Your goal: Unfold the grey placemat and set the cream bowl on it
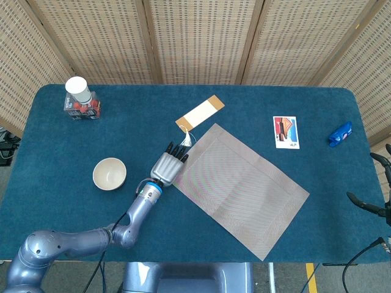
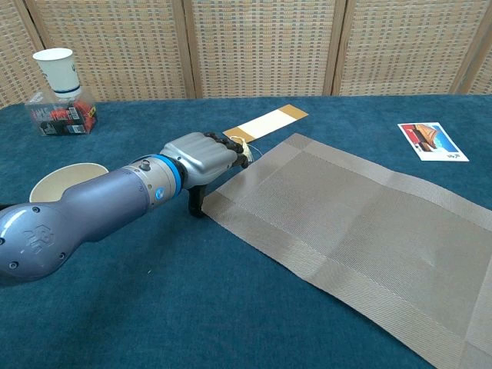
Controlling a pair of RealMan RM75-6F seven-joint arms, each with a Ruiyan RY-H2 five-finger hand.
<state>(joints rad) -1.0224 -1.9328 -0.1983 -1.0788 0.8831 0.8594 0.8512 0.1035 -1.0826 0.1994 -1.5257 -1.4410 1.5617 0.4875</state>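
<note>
The grey placemat (image 1: 238,188) lies spread flat across the bench (image 1: 55,146), seemingly ready for the bowl. The left robot hand (image 1: 170,167) rests at its near-left edge, fingers extended together, holding nothing. The cream bowl (image 1: 109,173) sits well left of that robot hand, beside the forearm.

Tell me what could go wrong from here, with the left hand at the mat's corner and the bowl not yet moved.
The left hand sits at the grey placemat's near-left corner; dragging it could skew or refold the flat mat. The tasselled bookmark lies just beyond the fingers and could get swept. The cream bowl sits beside the forearm, so a swing back might knock it.
</note>
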